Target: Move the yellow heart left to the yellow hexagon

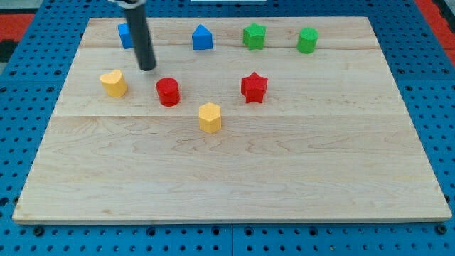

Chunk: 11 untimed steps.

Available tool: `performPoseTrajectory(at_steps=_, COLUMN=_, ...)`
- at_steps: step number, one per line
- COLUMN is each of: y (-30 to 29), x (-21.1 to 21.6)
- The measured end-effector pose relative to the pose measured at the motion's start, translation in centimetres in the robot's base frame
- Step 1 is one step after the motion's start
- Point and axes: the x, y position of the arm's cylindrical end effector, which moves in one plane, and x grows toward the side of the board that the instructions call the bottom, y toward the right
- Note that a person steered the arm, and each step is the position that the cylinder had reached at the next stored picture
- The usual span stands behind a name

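Note:
The yellow heart [113, 82] lies on the wooden board [234, 178] at the view's left. The yellow hexagon [210, 117] lies near the middle, to the right of and below the heart. A red cylinder [168, 92] stands between them. My tip [147, 67] is down on the board, up and to the right of the heart and up and to the left of the red cylinder, touching neither. The rod partly hides a blue block [125, 35] at the top left.
A blue house-shaped block [202, 38], a green star [254, 35] and a green cylinder stand along the view's top. A red star [254, 87] lies right of the red cylinder. Blue pegboard surrounds the board.

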Motion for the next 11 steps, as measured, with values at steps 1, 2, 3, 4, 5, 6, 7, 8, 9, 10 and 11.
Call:
performPoseTrajectory(at_steps=1, y=-2.1, x=2.2)
performPoseTrajectory(at_steps=2, y=-2.1, x=6.0)
performPoseTrajectory(at_steps=3, y=-6.2, x=4.0)
performPoseTrajectory(at_steps=4, y=-11.1, x=2.5)
performPoseTrajectory(at_steps=5, y=-9.8, x=6.4)
performPoseTrajectory(at_steps=6, y=-6.4, x=7.5)
performPoseTrajectory(at_steps=7, y=-3.0, x=9.7)
performPoseTrajectory(at_steps=8, y=-2.8, x=11.9)
performPoseTrajectory(at_steps=9, y=-0.1, x=12.5)
performPoseTrajectory(at_steps=10, y=3.4, x=12.5)
performPoseTrajectory(at_steps=11, y=6.2, x=13.5)
